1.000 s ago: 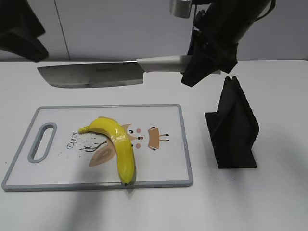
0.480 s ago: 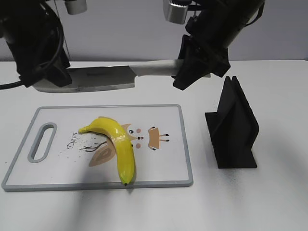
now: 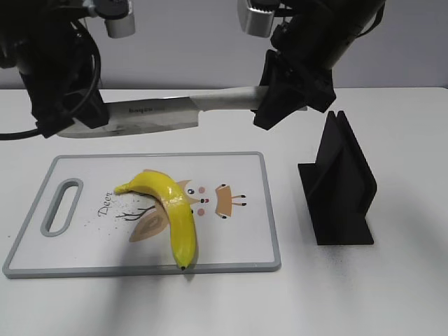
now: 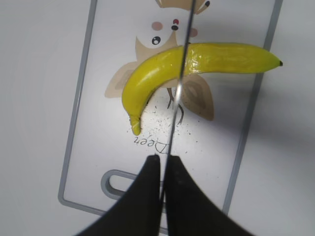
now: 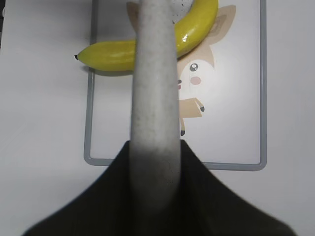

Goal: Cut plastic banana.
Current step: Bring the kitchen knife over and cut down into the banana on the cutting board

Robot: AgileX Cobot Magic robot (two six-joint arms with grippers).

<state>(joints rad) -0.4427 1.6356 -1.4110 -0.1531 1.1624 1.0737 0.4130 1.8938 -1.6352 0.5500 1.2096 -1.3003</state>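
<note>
White table (image 3: 392, 294), deer-printed cutting board (image 3: 238, 245) at left, black stand (image 3: 339, 189) at right

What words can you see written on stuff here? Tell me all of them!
"Deer" stands on the cutting board, in dark script beside the handle hole, left of the plastic banana.
A brand mark stands on the knife blade, too blurred to read.
No other words or numbers show.

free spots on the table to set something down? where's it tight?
Bare table in front of the cutting board and right of the black stand; narrow strip between them. Crowded above the board's far edge: knife held by both grippers, left, right.
</note>
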